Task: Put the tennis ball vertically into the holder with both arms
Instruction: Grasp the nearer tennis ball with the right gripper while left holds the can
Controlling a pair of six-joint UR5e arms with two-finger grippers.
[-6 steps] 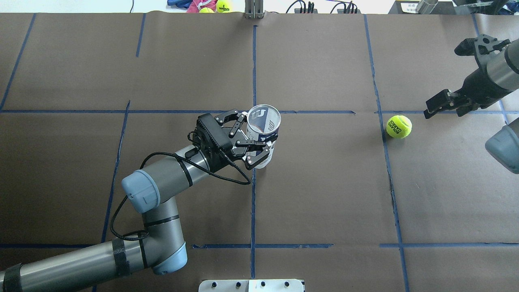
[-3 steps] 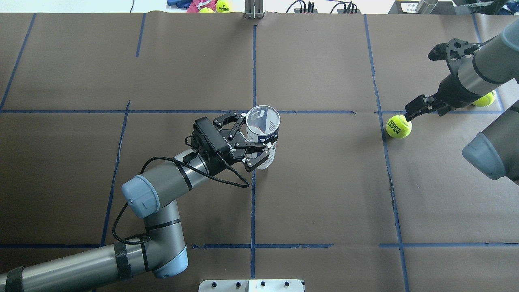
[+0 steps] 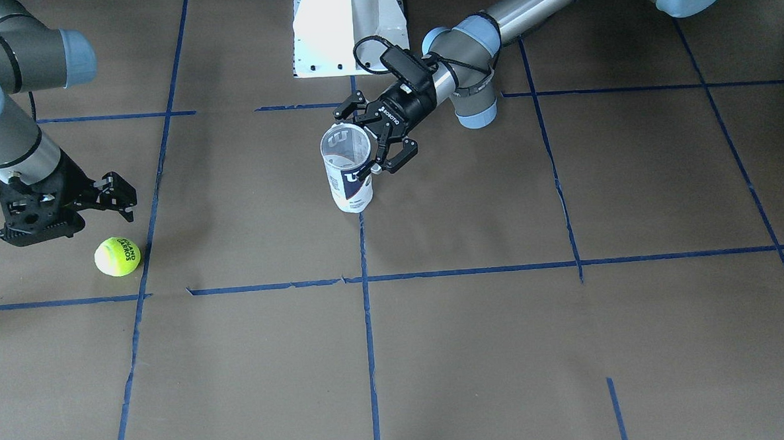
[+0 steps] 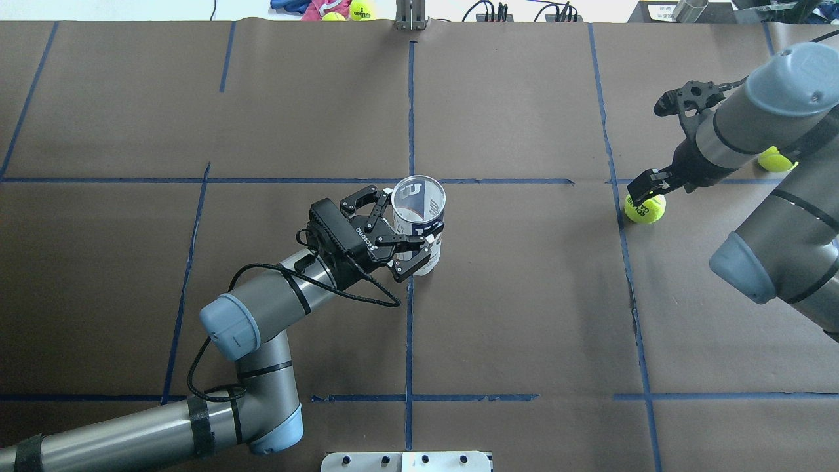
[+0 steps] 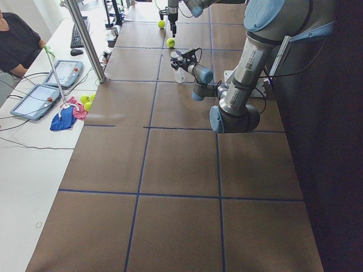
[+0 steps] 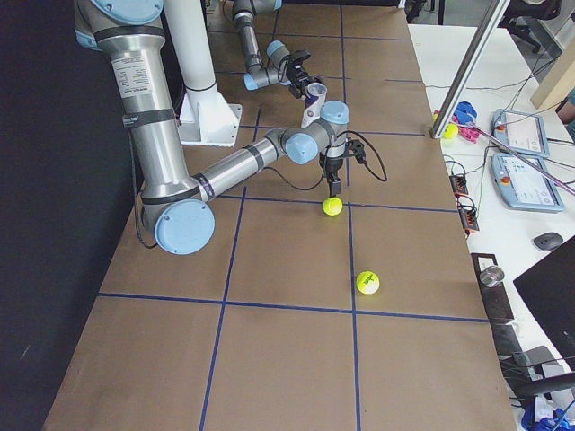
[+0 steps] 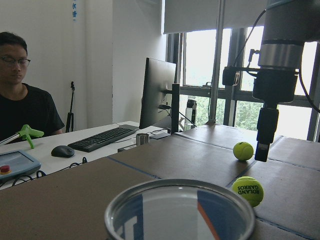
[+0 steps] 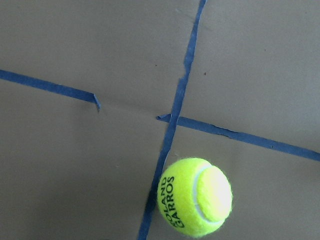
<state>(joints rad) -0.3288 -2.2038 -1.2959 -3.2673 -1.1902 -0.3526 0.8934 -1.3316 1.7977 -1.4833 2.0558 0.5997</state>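
Observation:
The holder [image 4: 419,213], a clear can with a white and navy label, stands upright near the table's middle with its mouth open upward. My left gripper [image 4: 398,233] comes in from the side and is shut on the holder [image 3: 348,172] near its top. The left wrist view shows only its rim [image 7: 180,210]. The tennis ball [image 4: 645,210] lies on a blue tape line far to the right. My right gripper [image 4: 665,185] hangs open just above the tennis ball [image 3: 117,256], pointing down and not touching it. The ball [image 8: 195,196] fills the lower part of the right wrist view.
A second yellow ball [image 4: 775,159] lies further right, partly behind my right arm. The white pedestal base [image 3: 347,30] stands at the robot's side of the table. More balls [image 4: 360,9], tablets and a seated person [image 7: 22,100] are at the side bench.
My right arm has swung in from the right, bringing its gripper over the tennis ball. My left gripper and the holder have shifted slightly left and toward the robot.

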